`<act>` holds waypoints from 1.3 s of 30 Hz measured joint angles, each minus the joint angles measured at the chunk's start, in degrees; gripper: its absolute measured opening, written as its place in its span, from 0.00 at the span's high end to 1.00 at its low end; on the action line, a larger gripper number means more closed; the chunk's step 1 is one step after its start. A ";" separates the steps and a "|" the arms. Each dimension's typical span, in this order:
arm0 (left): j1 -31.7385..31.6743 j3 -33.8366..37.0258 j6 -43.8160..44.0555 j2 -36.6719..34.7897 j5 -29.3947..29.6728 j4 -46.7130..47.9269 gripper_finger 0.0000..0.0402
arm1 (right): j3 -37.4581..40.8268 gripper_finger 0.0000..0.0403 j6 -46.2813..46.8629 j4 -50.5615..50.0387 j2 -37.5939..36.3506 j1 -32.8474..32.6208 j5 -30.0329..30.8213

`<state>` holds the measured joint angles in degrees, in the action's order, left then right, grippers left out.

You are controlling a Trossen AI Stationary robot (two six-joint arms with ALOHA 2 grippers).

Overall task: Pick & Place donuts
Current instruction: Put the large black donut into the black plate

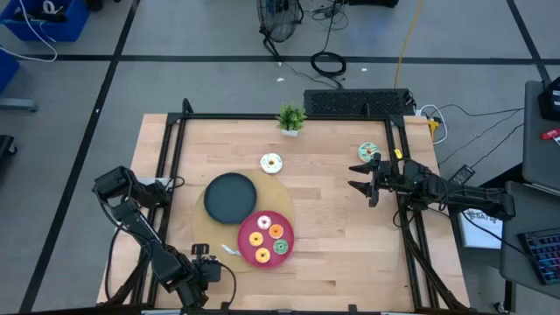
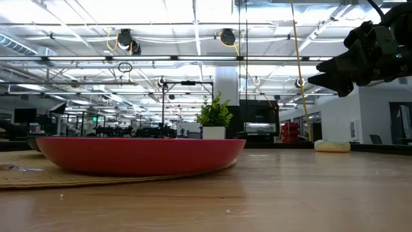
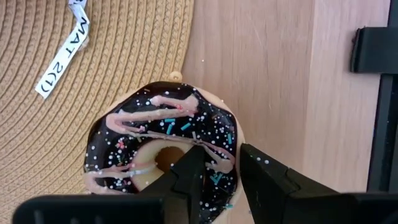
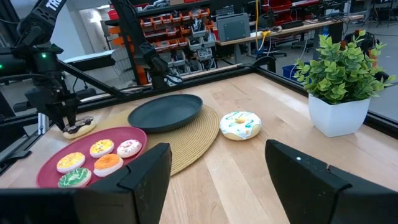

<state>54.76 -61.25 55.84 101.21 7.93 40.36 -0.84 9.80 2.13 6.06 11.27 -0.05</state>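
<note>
A chocolate donut [image 3: 155, 134] with pink drizzle and sprinkles lies half on the woven mat's [image 3: 74, 112] edge and half on the wood, beside the red plate [image 1: 248, 222]. My left gripper [image 3: 224, 171] points down on the donut and is shut on it. The red plate holds several donuts [image 4: 102, 148]. A white donut [image 1: 272, 163] lies just beyond the mat's far edge. A mint donut [image 1: 368, 151] lies on the wood at the far right. My right gripper [image 1: 359, 176] hovers open and level near the mint donut, holding nothing. My left gripper has the chocolate donut's ring [image 3: 221, 149] between its two fingers, one finger [image 3: 189, 174] in the hole and the other [image 3: 267, 177] outside the ring. The fingers come from above, pointing down. The donut lies flat, on the mat's edge and the table.
A dark plate [image 1: 231, 197] sits on the mat beyond the red plate. A small potted plant [image 1: 291, 118] stands at the far edge. Black frame rails [image 1: 171, 157] run along the table's sides. Bare wood [image 1: 332, 236] lies right of the red plate.
</note>
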 joint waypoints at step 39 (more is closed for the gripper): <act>-0.97 0.02 -1.41 -0.67 -3.66 -0.42 0.93 | 0.00 0.39 0.00 -0.02 -0.02 0.01 0.00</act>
<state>53.80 -61.23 54.44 100.54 4.26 39.94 -0.84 9.80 2.11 6.04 11.28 -0.05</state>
